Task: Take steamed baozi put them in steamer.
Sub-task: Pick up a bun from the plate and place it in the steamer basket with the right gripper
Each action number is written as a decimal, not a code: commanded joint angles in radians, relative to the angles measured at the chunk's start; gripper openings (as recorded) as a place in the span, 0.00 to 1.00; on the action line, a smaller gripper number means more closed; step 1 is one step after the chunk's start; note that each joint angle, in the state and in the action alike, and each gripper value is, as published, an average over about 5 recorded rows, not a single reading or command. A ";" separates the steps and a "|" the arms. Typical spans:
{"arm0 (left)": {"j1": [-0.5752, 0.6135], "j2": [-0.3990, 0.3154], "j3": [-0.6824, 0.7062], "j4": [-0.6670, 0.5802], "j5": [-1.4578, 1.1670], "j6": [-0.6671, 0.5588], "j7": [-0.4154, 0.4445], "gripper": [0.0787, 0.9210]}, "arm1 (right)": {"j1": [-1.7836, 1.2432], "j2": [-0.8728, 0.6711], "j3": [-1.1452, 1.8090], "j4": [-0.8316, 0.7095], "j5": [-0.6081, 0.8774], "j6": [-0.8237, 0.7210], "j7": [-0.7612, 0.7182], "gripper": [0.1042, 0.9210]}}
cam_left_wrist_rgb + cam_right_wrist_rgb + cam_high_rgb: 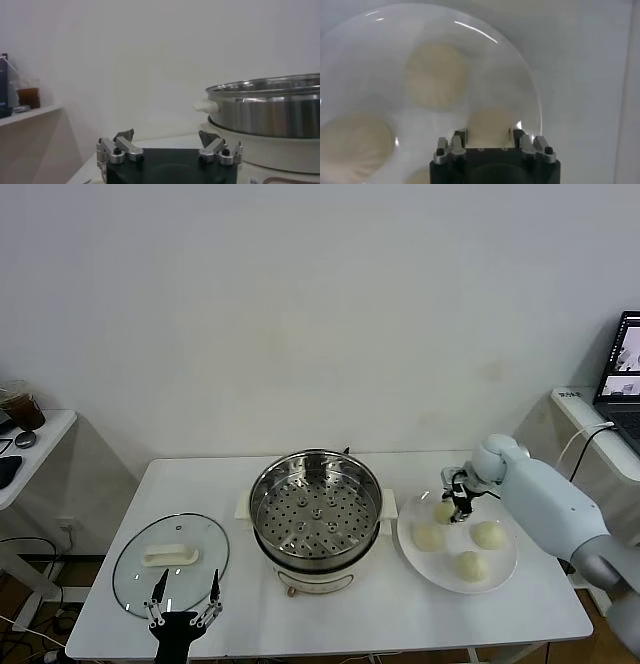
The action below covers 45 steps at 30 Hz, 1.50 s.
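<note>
Several pale steamed baozi lie on a white plate (503,577) to the right of the steamer (315,506), whose perforated tray holds nothing. My right gripper (458,506) is down over the baozi at the back of the plate. In the right wrist view that baozi (489,126) fills the gap between the fingers of the right gripper (489,136), which press on both its sides. Three other baozi (436,74) (355,142) lie farther off on the plate (520,75). My left gripper (185,589) is parked open at the table's front left, with nothing in it.
A round glass lid (170,559) with a white handle lies flat at the table's left, just behind the left gripper. In the left wrist view the steamer (270,110) rises to one side of the left gripper (167,137). A laptop (625,369) stands on a side desk.
</note>
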 commanded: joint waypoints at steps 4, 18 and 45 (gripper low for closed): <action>-0.001 0.005 0.003 -0.004 0.000 0.003 0.002 0.88 | 0.271 -0.125 -0.143 0.167 0.224 0.015 -0.052 0.54; -0.022 0.018 0.008 -0.026 0.005 0.005 0.004 0.88 | 0.684 0.078 -0.500 0.309 0.531 0.115 -0.049 0.54; 0.009 -0.003 -0.062 -0.049 0.040 -0.017 -0.003 0.88 | 0.435 0.414 -0.547 0.107 0.014 0.667 0.094 0.58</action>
